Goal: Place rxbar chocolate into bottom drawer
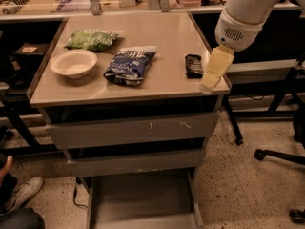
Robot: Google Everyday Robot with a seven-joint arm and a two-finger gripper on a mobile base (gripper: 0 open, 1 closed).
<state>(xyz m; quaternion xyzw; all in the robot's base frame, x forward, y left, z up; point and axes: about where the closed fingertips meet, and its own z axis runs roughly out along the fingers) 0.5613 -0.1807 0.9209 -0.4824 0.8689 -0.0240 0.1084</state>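
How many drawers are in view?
3: the top drawer under the tabletop, the middle drawer below it, the bottom drawer lowest, pulled out. The gripper hangs at the tabletop's right edge.

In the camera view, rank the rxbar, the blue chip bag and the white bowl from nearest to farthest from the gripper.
1. rxbar chocolate: right beside the gripper, near the right edge of the tabletop as the picture shows it.
2. blue chip bag: middle of the tabletop.
3. white bowl: far side, toward the opposite edge.
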